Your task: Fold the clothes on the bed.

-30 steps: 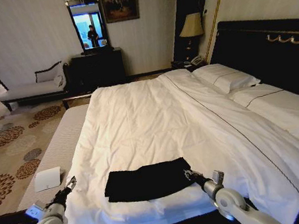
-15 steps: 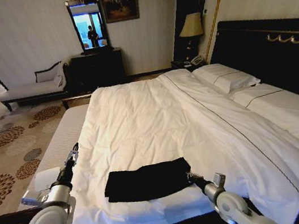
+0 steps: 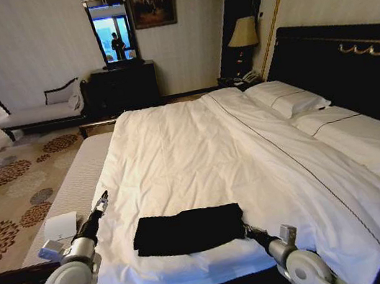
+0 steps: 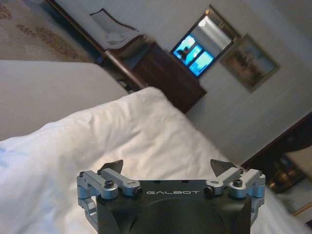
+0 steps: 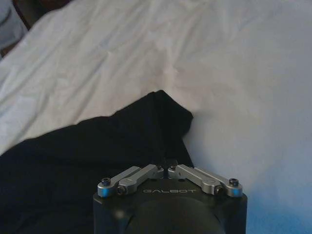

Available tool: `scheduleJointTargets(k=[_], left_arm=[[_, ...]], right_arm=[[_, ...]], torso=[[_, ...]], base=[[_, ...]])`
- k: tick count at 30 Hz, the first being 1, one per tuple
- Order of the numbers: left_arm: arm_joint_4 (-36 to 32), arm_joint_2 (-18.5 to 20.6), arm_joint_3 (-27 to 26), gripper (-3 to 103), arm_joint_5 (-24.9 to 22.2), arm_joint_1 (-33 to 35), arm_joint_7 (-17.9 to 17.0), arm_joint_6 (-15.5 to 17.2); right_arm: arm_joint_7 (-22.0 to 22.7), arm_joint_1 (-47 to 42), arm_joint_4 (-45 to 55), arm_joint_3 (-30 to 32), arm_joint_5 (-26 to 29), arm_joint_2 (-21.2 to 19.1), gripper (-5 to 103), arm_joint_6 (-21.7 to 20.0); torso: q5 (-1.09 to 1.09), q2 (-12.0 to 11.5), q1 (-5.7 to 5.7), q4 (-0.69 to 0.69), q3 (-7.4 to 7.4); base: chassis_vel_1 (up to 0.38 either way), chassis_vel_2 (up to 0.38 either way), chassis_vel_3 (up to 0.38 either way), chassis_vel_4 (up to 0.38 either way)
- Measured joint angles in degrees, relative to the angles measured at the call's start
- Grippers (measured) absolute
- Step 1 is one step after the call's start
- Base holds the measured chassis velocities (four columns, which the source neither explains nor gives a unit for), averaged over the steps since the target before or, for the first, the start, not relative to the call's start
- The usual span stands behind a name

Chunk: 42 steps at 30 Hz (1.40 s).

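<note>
Near the foot of the bed (image 3: 177, 151), the folded black T-shirt (image 3: 188, 230) lies flat on the white duvet (image 3: 201, 162). Right gripper (image 3: 249, 231) sits at the shirt's right edge, jaws closed together over the fabric; whether they pinch it cannot be told. Left gripper (image 3: 102, 200) hovers at the mattress's left edge, jaws spread wide, empty.

- Wide bare duvet across the bed (image 3: 177, 151) beyond the folded black T-shirt (image 3: 188, 230); open passage there.
- Pillows (image 3: 289, 100) and headboard (image 3: 351, 57) blocking the far right.
- Striped bench (image 3: 74, 190) flanking the left side, beside the left end effector (image 3: 102, 198).
</note>
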Motion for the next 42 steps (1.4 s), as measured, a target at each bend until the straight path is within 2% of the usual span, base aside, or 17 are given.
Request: scheduleJointTargets(k=[2,7,13,16,17,19,20,21,22,26,28,32,34,38,42], left_arm=[[0.99,0.01,0.49,100,1.56,0.12,-0.67,0.97],[2.22,-0.04,0.76,100,1.91,0.23,-1.19,1.55],[3.49,0.07,1.02,100,2.21,0.31,-1.16,1.53],[5.75,0.78,-0.1,100,2.33,0.18,-1.17,1.02],[5.75,0.78,-0.1,100,2.33,0.18,-1.17,1.02],[7.22,1.57,-1.39,100,1.82,-0.03,-1.24,0.42],[7.69,1.85,-1.92,100,1.42,-0.15,-1.27,0.21],[7.99,2.11,-2.51,100,0.83,-0.29,-1.27,0.06],[7.99,2.11,-2.51,100,0.83,-0.29,-1.27,0.06],[8.11,3.66,-5.45,100,-0.94,-0.76,-1.24,0.13],[8.11,4.23,-6.27,100,-1.23,-0.76,-1.24,0.2],[7.78,5.92,-9.11,100,-2.46,0.37,-1.24,0.58],[7.58,5.98,-9.6,100,-2.6,0.77,-1.23,0.65],[6.94,5.02,-9.88,100,-2.51,1.65,-1.25,0.83],[6.77,4.4,-9.14,100,-2.05,1.51,-1.3,1.03]], right_arm=[[2.21,-1.04,1.64,-0.33,0.19,-0.59,0,-1.59],[6.19,-0.76,2.5,-0.9,0.54,-1.56,0,-3.57],[7.5,1.97,0.26,-1.57,-0.34,-0.54,-2,-3.42],[7.87,2.72,-0.37,-1.85,-1.75,-0.03,14,-2.53],[7.87,2.72,-0.37,-1.85,-1.75,-0.03,14,-2.53],[7.26,3.3,-0.89,-1.52,-2.68,0.17,25,-0.66],[6.54,3.76,-1.28,-1.18,-2.8,0.39,25,0.58],[5.63,4.27,-1.82,-0.88,-2.78,0.7,30,1.87],[5.63,4.27,-1.82,-0.88,-2.78,0.7,30,1.87],[1.89,6.16,-5.1,-0.82,-1.56,2.16,51,4.45],[0.98,6.46,-5.86,-1.03,-1.46,2.4,51,4.71],[-3.68,7.2,-7.99,-1.36,-0.69,2.79,74,5.69],[-5.35,7.36,-8.52,-1.4,-0.63,2.87,74,6.17],[-8.28,9.78,-11.8,-2.67,-1.04,3.76,95,7.64],[-8.26,12.62,-14.61,-3.34,-1.17,4.81,99,7.91]], torso=[[-0.01,0.0,0.0,-0.01,0.01],[-0.02,0.01,-0.01,-0.01,0.0],[0.0,0.0,0.0,0.01,0.01],[-0.01,0.0,0.0,-0.01,0.0],[-0.01,0.0,0.0,-0.01,0.0],[-0.02,0.0,-0.01,0.0,0.0],[-0.03,0.0,0.0,0.0,0.0],[-0.04,0.0,0.0,0.0,0.0],[-0.04,0.0,0.0,0.0,0.0],[-0.01,0.0,0.0,0.0,0.01],[-0.01,0.0,0.0,0.0,0.0],[-0.02,0.0,0.0,0.0,0.0],[-0.02,0.0,0.0,0.0,0.0],[-0.01,0.0,0.0,0.0,0.0],[-0.02,0.0,0.0,0.01,0.0]], base=[[0.0,0.0,0.0,0.0],[0.0,0.0,0.0,0.0],[0.0,0.0,0.0,0.0],[0.0,0.0,0.0,0.0],[0.0,0.0,0.0,0.0],[0.0,0.0,0.0,0.0],[0.0,0.0,0.0,0.0],[0.0,0.0,0.0,0.0],[0.0,0.0,0.0,0.0],[0.0,0.0,0.0,0.0],[0.0,0.0,0.0,0.0],[0.0,0.0,0.0,0.0],[0.0,0.0,0.0,0.0],[0.0,0.0,0.0,0.0],[0.0,0.0,0.0,0.0]])
